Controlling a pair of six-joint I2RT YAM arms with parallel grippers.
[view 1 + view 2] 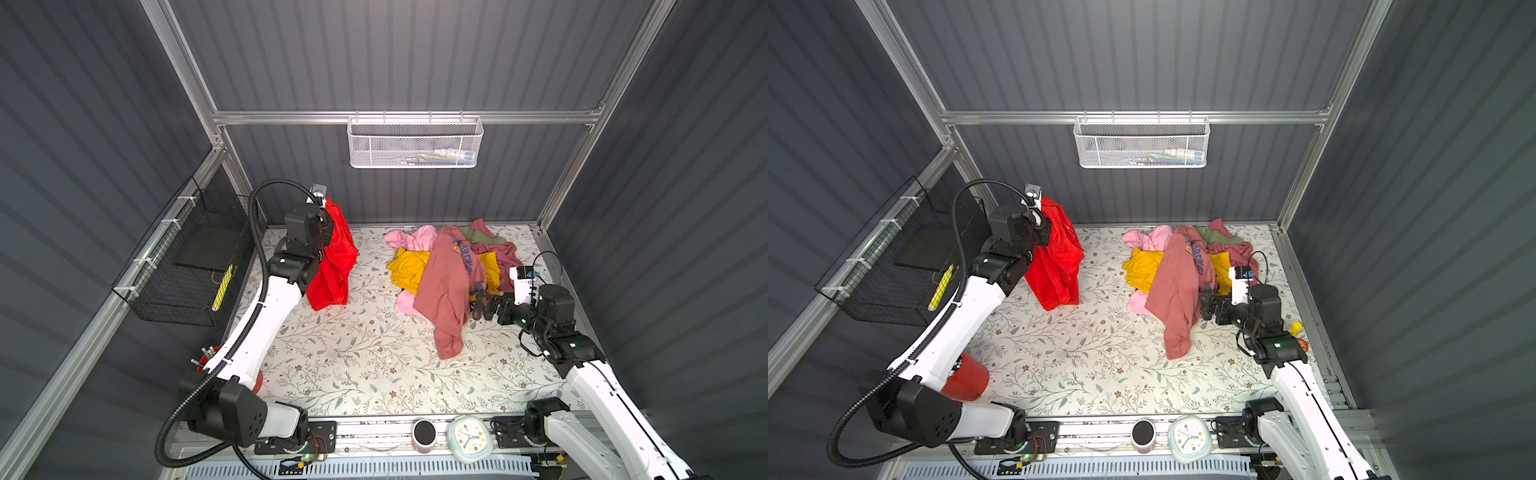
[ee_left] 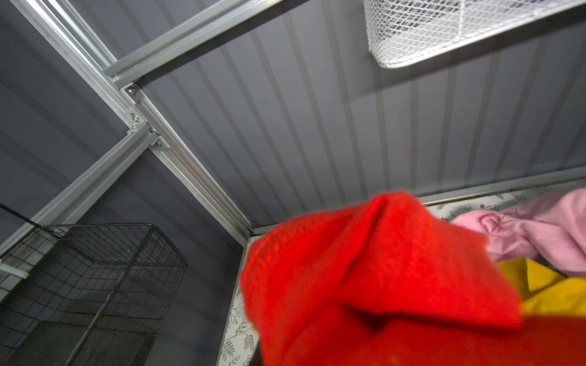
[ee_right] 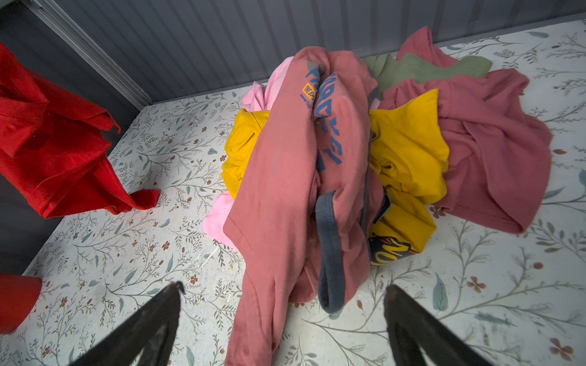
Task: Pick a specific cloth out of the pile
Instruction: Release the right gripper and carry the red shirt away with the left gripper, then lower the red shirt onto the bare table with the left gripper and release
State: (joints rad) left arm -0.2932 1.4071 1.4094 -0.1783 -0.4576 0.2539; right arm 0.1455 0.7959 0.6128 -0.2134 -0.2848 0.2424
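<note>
The cloth (image 1: 332,266) (image 1: 1054,266), bright scarlet red, hangs at the back left from the raised left arm's wrist (image 1: 307,226). Its lower end reaches the floral table (image 1: 353,353). It covers the lower middle of the left wrist view (image 2: 364,269) and hides the jaws, which are shut on it. The pile (image 1: 449,266) (image 1: 1183,270) (image 3: 348,142) lies at the back right, apart from the cloth. A dusty-rose shirt (image 1: 444,299) is draped over mustard-yellow, light pink, olive and maroon garments. My right gripper (image 1: 478,303) (image 3: 283,286) stands open, low at the pile's right edge, holding nothing.
A black wire basket (image 1: 187,266) hangs on the left wall and a white mesh basket (image 1: 415,143) on the back rail. A red cup (image 1: 967,378) stands by the left arm. A clock (image 1: 469,436) and a dark cylinder (image 1: 424,434) sit at the front edge.
</note>
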